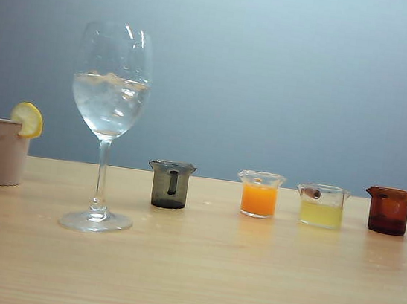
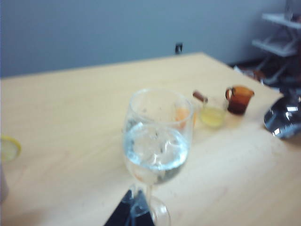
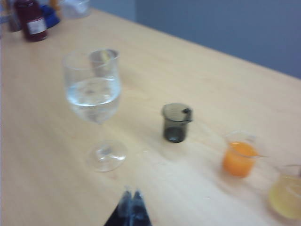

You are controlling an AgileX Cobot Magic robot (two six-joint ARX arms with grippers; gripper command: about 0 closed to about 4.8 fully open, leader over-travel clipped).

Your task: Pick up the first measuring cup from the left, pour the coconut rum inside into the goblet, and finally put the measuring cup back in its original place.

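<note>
Smoky grey translucent measuring cup (image 1: 170, 185) sitting centre-frame, right of tall clear stemmed goblet (image 1: 109, 102). Right gripper (image 3: 131, 200) jaws together; left gripper (image 2: 134, 205) jaws: together.

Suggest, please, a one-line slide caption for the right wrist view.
Shut right pincer above the table, facing the goblet, grey measuring cup and orange cup.

smoky grey measuring cup (image 1: 170, 185), clear goblet (image 1: 109, 110), orange cup (image 1: 259, 195), pale yellow cup (image 1: 322, 206), amber-brown cup (image 1: 388, 211), light wood table (image 1: 186, 285).
</note>
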